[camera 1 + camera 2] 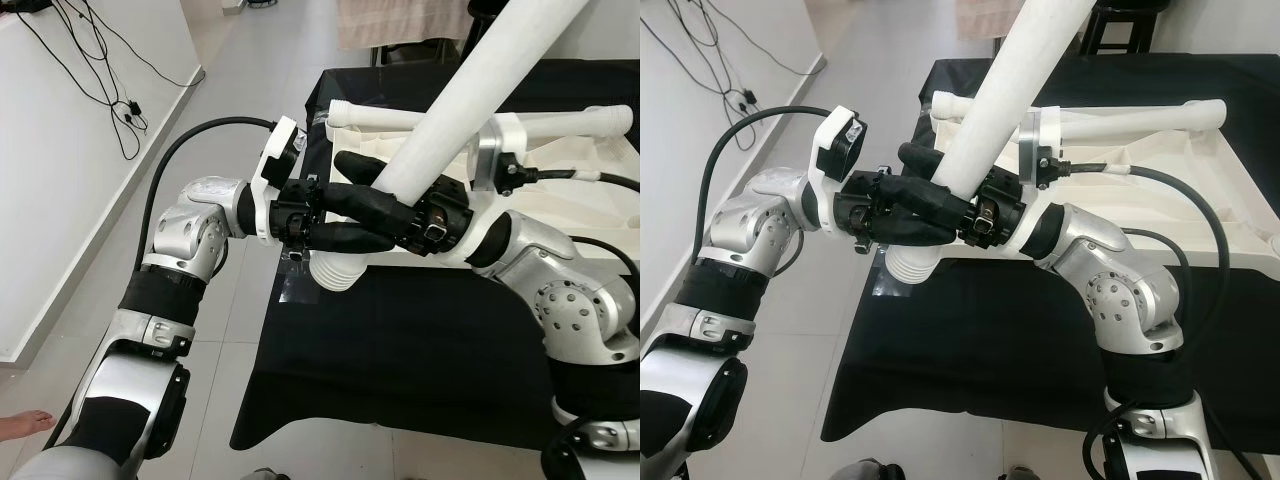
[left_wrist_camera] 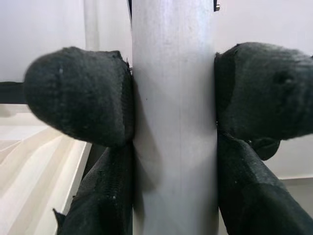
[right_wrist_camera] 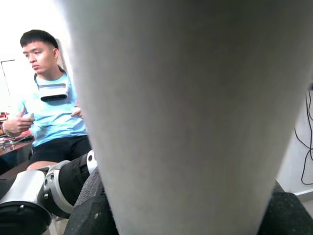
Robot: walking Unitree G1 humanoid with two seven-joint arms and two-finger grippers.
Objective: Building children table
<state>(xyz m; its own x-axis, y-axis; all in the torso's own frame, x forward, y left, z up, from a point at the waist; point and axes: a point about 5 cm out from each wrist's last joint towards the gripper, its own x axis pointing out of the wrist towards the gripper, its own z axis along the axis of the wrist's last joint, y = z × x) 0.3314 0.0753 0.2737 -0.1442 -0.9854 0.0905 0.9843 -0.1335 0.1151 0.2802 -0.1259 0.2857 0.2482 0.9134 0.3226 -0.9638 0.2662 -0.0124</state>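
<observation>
A long white table leg (image 1: 470, 90) slants up to the right, and its ribbed threaded end (image 1: 335, 272) hangs just off the near-left corner of the upturned white tabletop (image 1: 580, 190). My left gripper (image 1: 330, 215) comes in from the left and is shut on the leg's lower part. In the left wrist view, its fingers (image 2: 78, 93) press both sides of the leg (image 2: 173, 117). From the right, my right gripper (image 1: 385, 205) is shut on the same leg just above the left one. A second white leg (image 1: 560, 122) lies along the tabletop's far edge.
The tabletop rests on a table covered in black cloth (image 1: 420, 340), with grey floor to its left. Cables (image 1: 110, 90) hang on the white wall at left. A person's bare foot (image 1: 25, 425) is at the lower left. A seated person (image 3: 54, 112) appears in the right wrist view.
</observation>
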